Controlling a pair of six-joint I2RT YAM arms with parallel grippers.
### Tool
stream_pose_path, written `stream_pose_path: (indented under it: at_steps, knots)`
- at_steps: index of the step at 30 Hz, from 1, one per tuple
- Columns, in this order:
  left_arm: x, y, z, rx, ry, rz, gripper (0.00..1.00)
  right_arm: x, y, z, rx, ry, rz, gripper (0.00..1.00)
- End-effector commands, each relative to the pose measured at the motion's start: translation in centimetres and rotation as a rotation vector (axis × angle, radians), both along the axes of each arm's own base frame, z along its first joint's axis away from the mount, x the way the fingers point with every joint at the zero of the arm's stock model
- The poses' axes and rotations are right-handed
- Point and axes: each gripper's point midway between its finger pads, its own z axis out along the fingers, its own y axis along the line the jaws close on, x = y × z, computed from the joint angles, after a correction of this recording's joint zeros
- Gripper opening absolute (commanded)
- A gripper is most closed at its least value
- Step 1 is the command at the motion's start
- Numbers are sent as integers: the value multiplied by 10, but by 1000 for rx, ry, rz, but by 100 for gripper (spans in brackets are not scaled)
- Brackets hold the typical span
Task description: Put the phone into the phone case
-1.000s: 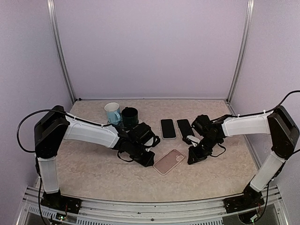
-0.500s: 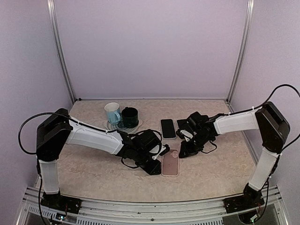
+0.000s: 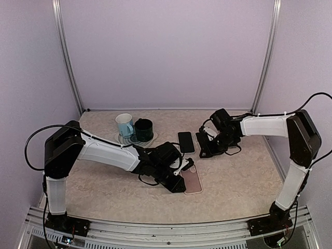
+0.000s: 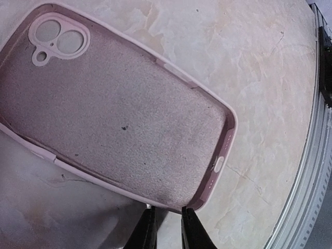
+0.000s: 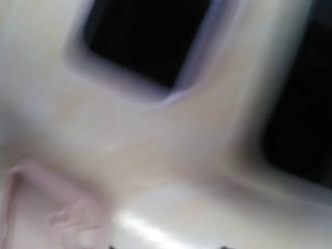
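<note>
The pink phone case [image 3: 193,179] lies open side up on the table, camera holes at the far end. It fills the left wrist view [image 4: 114,104]. My left gripper [image 3: 181,173] sits at its left edge; in the left wrist view [image 4: 168,228] the fingers stand nearly shut, tips against the case's rim, holding nothing. Two dark phones lie side by side: the left phone [image 3: 185,141] is free, and the right phone [image 3: 200,138] is partly hidden under my right gripper [image 3: 204,150]. The right wrist view is blurred; its fingertips [image 5: 110,247] show far apart, open.
A light blue mug [image 3: 124,124] and a dark mug [image 3: 143,128] stand on a round mat [image 3: 136,140] at the back left. Metal posts and lilac walls enclose the table. A metal rail [image 3: 155,228] runs along the near edge.
My left gripper has moved right and turned the pink case from slanted to lengthwise. My right gripper has moved from beside the case back and up over the right phone.
</note>
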Motion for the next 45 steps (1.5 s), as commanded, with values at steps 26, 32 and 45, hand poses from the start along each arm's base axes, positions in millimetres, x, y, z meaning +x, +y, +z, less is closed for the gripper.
stream_pose_path:
  at_steps: [26, 32, 45]
  knots:
    - [116, 136, 160, -89, -680, 681, 99, 179, -176, -52, -413, 13, -273, 99]
    - [118, 128, 153, -50, -691, 655, 99, 165, -181, -51, -409, 55, -261, 99]
    - [112, 132, 146, -38, -695, 627, 99, 133, -177, -83, -359, 212, -207, 73]
